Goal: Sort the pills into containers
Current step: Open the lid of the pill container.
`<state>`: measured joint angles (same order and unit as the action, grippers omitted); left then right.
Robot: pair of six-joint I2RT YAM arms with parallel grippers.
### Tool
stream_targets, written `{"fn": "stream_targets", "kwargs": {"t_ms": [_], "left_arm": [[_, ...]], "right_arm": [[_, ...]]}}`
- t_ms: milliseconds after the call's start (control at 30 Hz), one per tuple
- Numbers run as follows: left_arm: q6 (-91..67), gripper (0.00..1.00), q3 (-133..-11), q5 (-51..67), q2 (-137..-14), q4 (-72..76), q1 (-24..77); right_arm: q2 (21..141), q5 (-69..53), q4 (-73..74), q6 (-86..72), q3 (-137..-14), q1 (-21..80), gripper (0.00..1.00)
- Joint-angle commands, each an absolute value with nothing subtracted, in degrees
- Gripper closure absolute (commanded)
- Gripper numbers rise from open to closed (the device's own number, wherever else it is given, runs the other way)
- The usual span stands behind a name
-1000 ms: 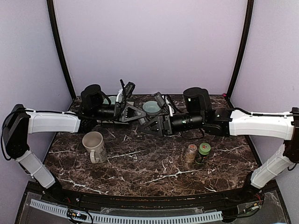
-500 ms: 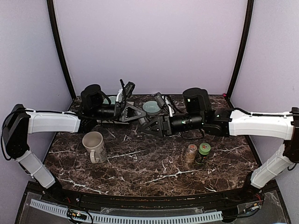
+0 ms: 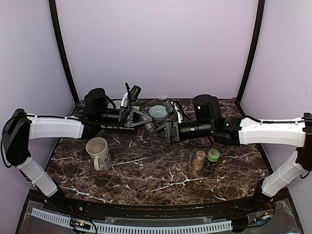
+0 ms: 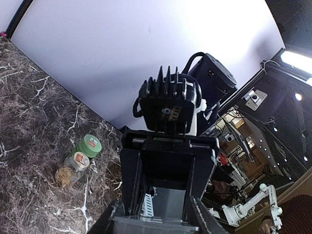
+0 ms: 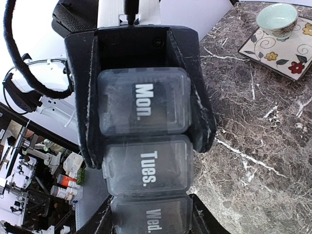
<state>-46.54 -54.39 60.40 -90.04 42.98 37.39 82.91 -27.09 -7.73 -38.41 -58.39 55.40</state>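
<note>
Above the desk (image 3: 146, 170) at the back, pill organizer (image 5: 144, 141) spanning both arms, left jaws clamped round its Mon. end, right jaws closed round Wed.

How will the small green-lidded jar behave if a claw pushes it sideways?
The small green-lidded jar stands upright and narrow, so a high push may tip it. The clear brown-capped jar stands close beside it, so both would probably move.

Beige mug (image 3: 97, 152) on dark marble table (image 3: 146, 178), pale green bowl (image 5: 277, 17) on flowered tile (image 5: 292, 54).
</note>
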Motion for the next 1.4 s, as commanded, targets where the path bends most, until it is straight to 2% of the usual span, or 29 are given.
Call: {"fn": "stream_targets", "kwargs": {"t_ms": [0, 433, 733, 967, 1367], "left_arm": [[-45.6, 0.71, -54.7, 61.5, -87.6, 43.2, 37.0], [-45.9, 0.71, -53.9, 61.7, -87.6, 43.6, 36.8], [-47.3, 0.71, -54.0, 62.3, -88.0, 45.5, 36.7], [-47.9, 0.71, -54.1, 62.5, -88.4, 46.4, 36.7], [-49.4, 0.71, -54.4, 62.7, -88.8, 48.2, 36.7]], "right_arm": [[80.6, -28.1, -13.8, -40.9, -56.3, 54.5, 0.56], [79.2, -31.0, -23.3, -47.1, -51.5, 52.2, 0.57], [78.8, -34.7, -34.3, -54.7, -46.7, 49.8, 0.53], [78.5, -34.8, -35.1, -55.2, -46.1, 49.4, 0.51], [78.6, -31.9, -26.6, -50.8, -48.0, 49.4, 0.59]]}}
